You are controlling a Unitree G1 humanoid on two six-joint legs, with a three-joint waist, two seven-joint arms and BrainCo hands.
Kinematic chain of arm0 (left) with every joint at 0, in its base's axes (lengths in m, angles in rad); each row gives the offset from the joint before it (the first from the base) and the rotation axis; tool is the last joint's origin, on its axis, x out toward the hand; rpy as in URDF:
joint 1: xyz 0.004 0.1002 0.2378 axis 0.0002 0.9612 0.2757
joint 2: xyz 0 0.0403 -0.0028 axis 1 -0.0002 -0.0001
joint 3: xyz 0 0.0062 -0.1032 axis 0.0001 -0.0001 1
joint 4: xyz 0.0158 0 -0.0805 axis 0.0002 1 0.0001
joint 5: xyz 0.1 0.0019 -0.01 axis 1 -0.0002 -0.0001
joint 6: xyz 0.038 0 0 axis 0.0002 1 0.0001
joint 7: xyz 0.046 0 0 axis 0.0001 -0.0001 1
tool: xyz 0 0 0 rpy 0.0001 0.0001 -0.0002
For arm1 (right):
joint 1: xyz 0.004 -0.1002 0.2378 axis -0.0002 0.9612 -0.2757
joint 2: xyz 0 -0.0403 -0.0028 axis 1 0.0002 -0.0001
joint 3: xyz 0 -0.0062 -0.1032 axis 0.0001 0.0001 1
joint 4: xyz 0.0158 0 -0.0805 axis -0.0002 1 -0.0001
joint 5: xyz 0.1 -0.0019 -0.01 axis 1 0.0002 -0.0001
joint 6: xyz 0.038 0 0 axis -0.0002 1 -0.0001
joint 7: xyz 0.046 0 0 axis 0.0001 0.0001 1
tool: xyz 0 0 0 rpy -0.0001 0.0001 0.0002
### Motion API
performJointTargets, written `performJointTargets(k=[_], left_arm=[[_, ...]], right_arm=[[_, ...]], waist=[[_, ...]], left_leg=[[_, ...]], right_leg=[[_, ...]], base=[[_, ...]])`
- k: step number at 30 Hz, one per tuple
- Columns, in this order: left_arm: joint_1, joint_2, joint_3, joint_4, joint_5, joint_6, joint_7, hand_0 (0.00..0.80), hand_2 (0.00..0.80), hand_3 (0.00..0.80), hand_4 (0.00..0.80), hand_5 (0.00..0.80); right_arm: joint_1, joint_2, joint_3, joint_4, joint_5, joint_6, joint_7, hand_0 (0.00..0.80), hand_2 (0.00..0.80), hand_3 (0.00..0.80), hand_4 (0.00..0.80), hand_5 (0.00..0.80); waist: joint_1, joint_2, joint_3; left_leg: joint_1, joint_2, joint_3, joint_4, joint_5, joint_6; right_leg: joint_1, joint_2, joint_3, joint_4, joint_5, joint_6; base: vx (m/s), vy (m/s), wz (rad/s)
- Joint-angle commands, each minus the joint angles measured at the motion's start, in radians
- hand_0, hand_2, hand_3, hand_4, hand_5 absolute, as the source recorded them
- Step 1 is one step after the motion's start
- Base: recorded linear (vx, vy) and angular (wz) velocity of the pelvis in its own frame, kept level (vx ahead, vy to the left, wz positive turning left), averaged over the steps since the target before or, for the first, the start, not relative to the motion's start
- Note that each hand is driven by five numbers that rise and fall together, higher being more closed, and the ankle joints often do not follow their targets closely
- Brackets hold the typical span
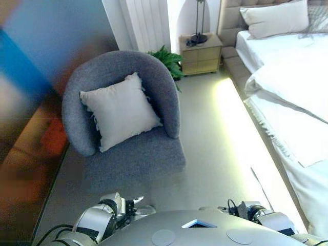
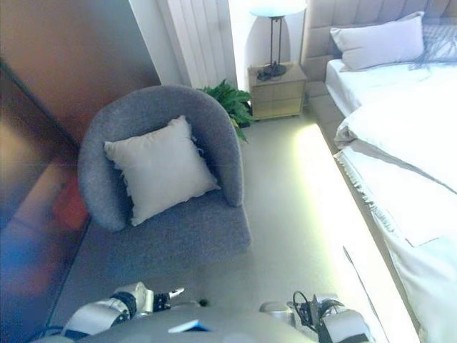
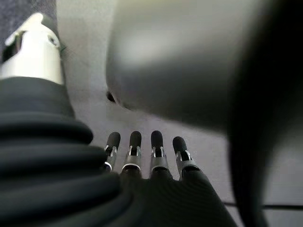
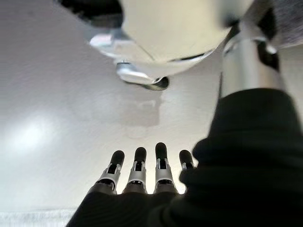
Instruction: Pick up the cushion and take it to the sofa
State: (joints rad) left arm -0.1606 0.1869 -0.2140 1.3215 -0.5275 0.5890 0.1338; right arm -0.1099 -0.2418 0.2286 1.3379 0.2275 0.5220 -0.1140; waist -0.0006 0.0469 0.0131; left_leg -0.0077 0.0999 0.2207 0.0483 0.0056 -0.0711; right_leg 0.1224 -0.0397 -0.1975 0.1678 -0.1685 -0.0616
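A pale grey square cushion [image 1: 120, 110] leans upright against the back of a round grey armchair [image 1: 148, 154], resting on its seat. Neither hand is near it. My left hand [image 3: 142, 151] hangs low at my side with its fingers straight, pointing at the floor and holding nothing. Down on the other side, my right hand [image 4: 142, 165] hangs the same way, with straight fingers that are empty over the pale floor. In the eye views the wrists and hands show, at the bottom edge.
A white bed [image 1: 292, 92] with a pillow [image 1: 274, 18] runs along the right. A wooden nightstand [image 1: 201, 54] with a lamp stands at the back, a green plant [image 1: 166, 59] beside the armchair. A dark wall panel [image 1: 31, 128] closes the left. Pale floor lies between armchair and bed.
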Motion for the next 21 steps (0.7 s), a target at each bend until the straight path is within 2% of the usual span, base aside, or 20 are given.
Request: performJointTargets(k=[1,2,4,6,8,13,14,17,19,21], left_arm=[[-0.060,-0.031,-0.007,0.041,-0.029,-0.053,0.041,0.000,0.000,0.000,0.000,0.000],[-0.050,-0.035,0.002,0.047,-0.003,-0.079,0.037,0.000,0.000,0.000,0.000,0.000],[-0.012,-0.034,0.027,0.056,0.060,-0.140,0.015,0.000,0.000,0.000,0.000,0.000],[0.030,-0.030,0.047,0.057,0.115,-0.195,-0.016,0.000,0.000,0.000,0.000,0.000],[0.067,-0.031,0.053,0.053,0.159,-0.243,-0.044,0.000,0.000,0.000,0.000,0.000],[0.110,-0.040,0.043,0.038,0.213,-0.314,-0.074,0.000,0.000,0.000,0.000,0.000],[0.111,-0.041,0.036,0.032,0.214,-0.317,-0.073,0.000,0.000,0.000,0.000,0.000],[0.114,-0.037,0.038,0.037,0.200,-0.322,-0.074,0.000,0.000,0.000,0.000,0.000],[0.103,-0.019,0.032,0.033,0.200,-0.304,-0.069,0.000,0.000,0.000,0.000,0.000],[0.091,0.004,0.021,0.039,0.197,-0.296,-0.080,0.000,0.000,0.000,0.000,0.000]], right_arm=[[-0.023,0.007,0.010,0.055,0.049,-0.010,-0.009,0.000,0.000,0.000,0.000,0.000],[-0.023,0.010,0.008,0.055,0.063,-0.032,-0.006,0.000,0.000,0.000,0.000,0.000],[-0.022,0.013,-0.006,0.050,0.079,-0.075,0.007,0.000,0.000,0.000,0.000,0.000],[-0.019,0.011,-0.025,0.042,0.070,-0.107,0.024,0.000,0.000,0.000,0.000,0.000],[-0.007,0.005,-0.041,0.032,0.053,-0.133,0.033,0.000,0.000,0.000,0.000,0.000],[0.021,-0.006,-0.057,0.014,0.031,-0.163,0.011,0.000,0.000,0.000,0.000,0.000],[0.024,-0.009,-0.058,0.011,0.026,-0.170,0.003,0.000,0.000,0.000,0.000,0.000],[0.021,-0.011,-0.058,0.014,0.034,-0.189,-0.012,0.000,0.000,0.000,0.000,0.000],[0.016,-0.002,-0.066,0.011,0.068,-0.208,-0.034,0.000,0.000,0.000,0.000,0.000],[0.008,0.009,-0.068,-0.004,0.064,-0.218,-0.040,0.000,0.000,0.000,0.000,0.000]], waist=[[0.002,-0.032,0.022],[0.007,-0.049,0.032],[0.020,-0.068,0.043],[0.027,-0.075,0.046],[0.026,-0.079,0.041],[0.020,-0.076,0.043],[0.021,-0.074,0.046],[0.012,-0.066,0.057],[0.009,-0.071,0.078],[0.008,-0.080,0.099]], left_leg=[[-0.071,-0.022,-0.002,0.198,-0.060,0.031],[-0.068,-0.013,-0.017,0.264,-0.089,0.038],[-0.052,0.001,-0.054,0.326,-0.109,0.036],[-0.018,0.020,-0.064,0.347,-0.116,0.025],[0.002,0.038,-0.066,0.347,-0.078,0.015],[0.024,0.089,-0.095,0.397,-0.046,-0.011],[0.034,0.093,-0.099,0.368,-0.052,-0.013],[0.101,0.089,-0.071,0.245,-0.110,-0.008],[0.128,0.056,-0.051,0.146,-0.177,0.008],[0.144,0.025,-0.054,0.065,-0.194,0.015]], right_leg=[[0.076,-0.060,-0.052,-0.094,-0.042,0.062],[0.055,-0.065,-0.052,-0.098,-0.024,0.062],[0.032,-0.069,-0.054,-0.110,0.006,0.067],[0.023,-0.070,-0.061,-0.136,0.027,0.074],[0.003,-0.070,-0.066,-0.153,0.050,0.068],[-0.009,-0.070,-0.044,-0.174,0.077,0.067],[-0.015,-0.076,-0.043,-0.174,0.085,0.078],[-0.045,-0.107,-0.043,-0.167,0.112,0.121],[-0.100,-0.160,-0.053,-0.169,0.180,0.189],[-0.165,-0.213,-0.059,-0.184,0.260,0.247]], base=[[-0.550,-0.147,-0.42],[-0.532,-0.152,-0.43],[-0.415,-0.087,-0.17],[-0.355,0.023,0.16],[-0.366,0.137,0.43],[-0.330,0.298,0.37],[-0.347,0.410,0.27],[-0.286,0.355,0.35],[-0.392,0.379,0.87],[-0.397,0.335,0.69]])
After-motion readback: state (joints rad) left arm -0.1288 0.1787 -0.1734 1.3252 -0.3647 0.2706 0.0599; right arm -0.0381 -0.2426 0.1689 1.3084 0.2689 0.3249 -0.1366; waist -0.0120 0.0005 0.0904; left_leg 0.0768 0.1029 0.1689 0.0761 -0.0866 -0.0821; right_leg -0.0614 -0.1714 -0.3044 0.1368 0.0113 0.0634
